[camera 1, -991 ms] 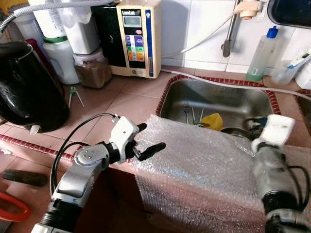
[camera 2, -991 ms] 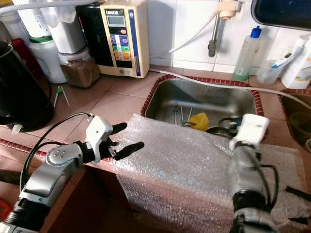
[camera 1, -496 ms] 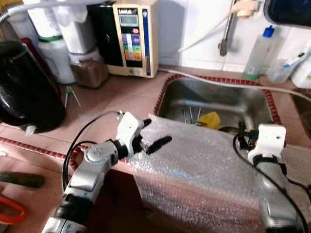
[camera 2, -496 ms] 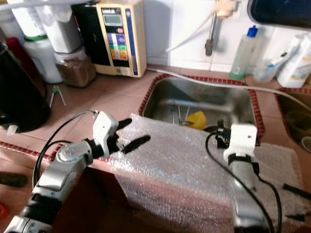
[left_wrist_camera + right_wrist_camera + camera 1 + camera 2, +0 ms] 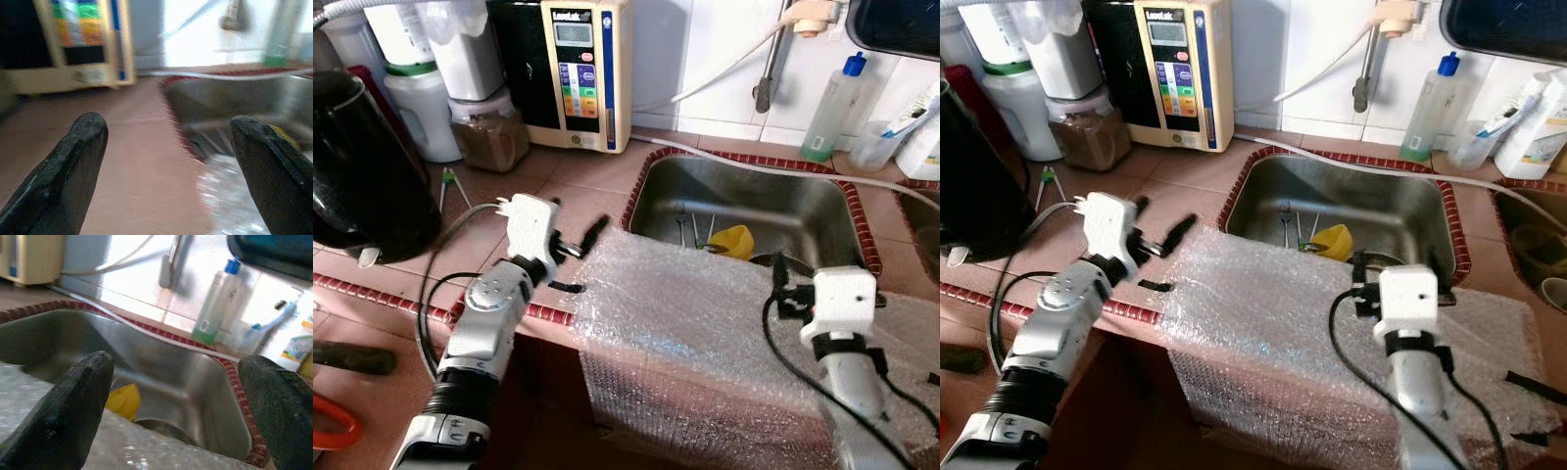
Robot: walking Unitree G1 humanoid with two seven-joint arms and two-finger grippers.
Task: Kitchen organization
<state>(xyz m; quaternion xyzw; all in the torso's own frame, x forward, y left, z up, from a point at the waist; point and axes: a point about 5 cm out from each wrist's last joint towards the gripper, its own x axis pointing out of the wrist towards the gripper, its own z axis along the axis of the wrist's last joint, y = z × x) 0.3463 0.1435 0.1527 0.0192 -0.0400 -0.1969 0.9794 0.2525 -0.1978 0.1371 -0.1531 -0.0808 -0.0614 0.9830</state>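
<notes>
A sheet of bubble wrap (image 5: 705, 333) lies over the counter's front edge and the near rim of the steel sink (image 5: 759, 191). My left gripper (image 5: 579, 257) is open above the brown tiles at the sheet's left edge, with nothing between its fingers (image 5: 73, 161). My right gripper (image 5: 1400, 274) is open over the sheet's far side and points into the sink. Below it in the basin lie a yellow object (image 5: 124, 401) and some cutlery (image 5: 690, 227).
A black kettle (image 5: 362, 166) stands at the left. A cream water appliance (image 5: 578, 73), white canisters and a jar of brown powder (image 5: 494, 137) line the back wall. A blue-capped bottle (image 5: 832, 108) and a tap (image 5: 769, 59) stand behind the sink.
My left gripper has pulled back to the left off the bubble wrap and turned toward the back wall. The right arm has drawn back a little toward me.
</notes>
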